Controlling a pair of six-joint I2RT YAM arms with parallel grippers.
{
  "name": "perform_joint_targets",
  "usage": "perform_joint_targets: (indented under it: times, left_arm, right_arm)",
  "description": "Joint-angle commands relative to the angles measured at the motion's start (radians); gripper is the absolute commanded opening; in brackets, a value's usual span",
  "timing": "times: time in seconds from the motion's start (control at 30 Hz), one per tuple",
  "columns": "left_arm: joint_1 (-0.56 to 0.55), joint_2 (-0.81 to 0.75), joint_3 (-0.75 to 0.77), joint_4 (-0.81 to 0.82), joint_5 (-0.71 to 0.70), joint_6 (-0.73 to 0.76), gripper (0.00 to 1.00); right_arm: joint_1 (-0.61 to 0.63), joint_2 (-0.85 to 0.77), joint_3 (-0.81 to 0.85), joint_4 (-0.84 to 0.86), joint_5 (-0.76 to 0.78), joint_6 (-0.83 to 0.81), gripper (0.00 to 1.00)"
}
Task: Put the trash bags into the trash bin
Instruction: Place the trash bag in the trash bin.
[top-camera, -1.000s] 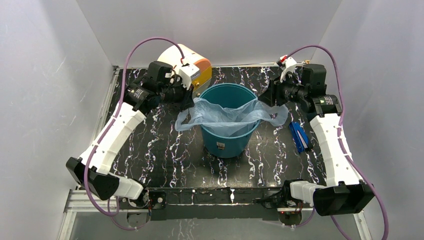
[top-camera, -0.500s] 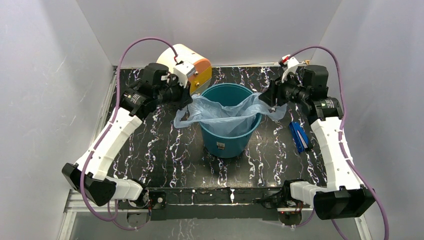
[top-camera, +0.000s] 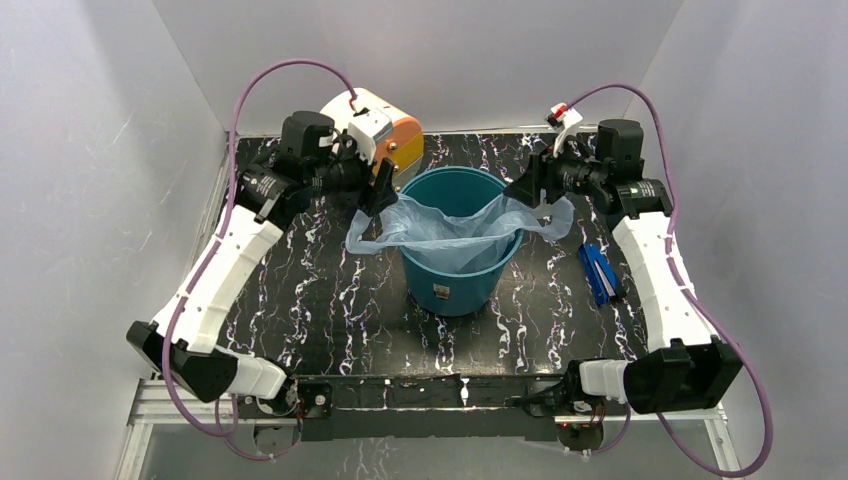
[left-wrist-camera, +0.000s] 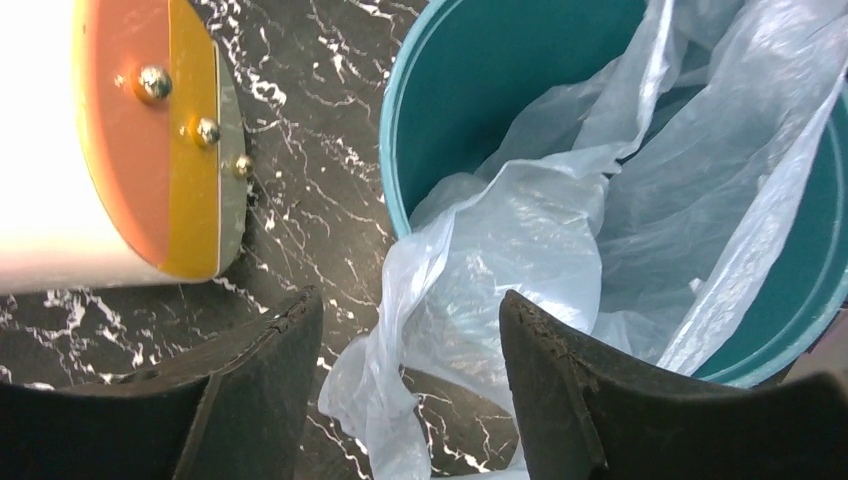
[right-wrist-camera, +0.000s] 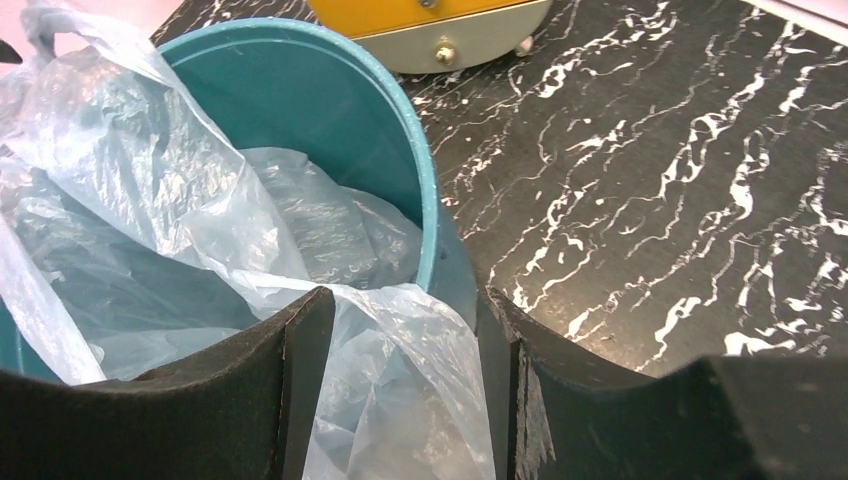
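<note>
**Trash bag (top-camera: 455, 228) draped across the trash bin (top-camera: 452, 285), both sets of jaws spread**

The left jaws stand wide apart with nothing pinched. A loose fold of the pale blue bag hangs in the gap between them, spilling over the bin's left rim toward the desk (top-camera: 330, 300). The right jaws are also parted and grip nothing. Another flap of the bag lies between them, over the right rim.

Most of the bag sags crinkled inside the teal bin, with its two ends trailing out over opposite sides. The bin stands upright in the middle of the black, white-veined desk, a small white label on its near side.

Just behind the left jaws, a cream and orange drum-shaped box (top-camera: 385, 125) lies on its side, near the bin's far-left edge but not touching it. Right of the bin, beside the right arm (top-camera: 655, 270), a small dark blue flat object (top-camera: 597, 273) lies on the desk, apart from the bag.
</note>
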Motion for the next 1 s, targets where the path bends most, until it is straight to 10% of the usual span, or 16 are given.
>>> perform_joint_targets:
  times: [0.0,0.47,0.83,0.9,0.97]
  left_arm:
    - [0.006,0.065,0.114,-0.110,0.089,0.072,0.63]
    - [0.006,0.094,0.106,-0.149,0.121,0.085,0.61]
    - [0.006,0.053,0.051,-0.083,0.095,0.054,0.22]
    - [0.006,0.045,0.039,-0.071,0.092,0.048,0.18]
    - [0.006,0.037,0.028,-0.059,0.089,0.043,0.11]
  right_arm:
    - [0.001,0.011,0.078,0.010,-0.123,-0.041,0.64]
    - [0.001,-0.010,0.060,-0.075,-0.023,-0.088,0.54]
    - [0.001,-0.051,0.031,-0.029,0.020,-0.069,0.17]
    - [0.001,-0.057,0.025,-0.019,0.024,-0.067,0.18]
    - [0.001,-0.057,0.027,-0.011,0.022,-0.062,0.43]
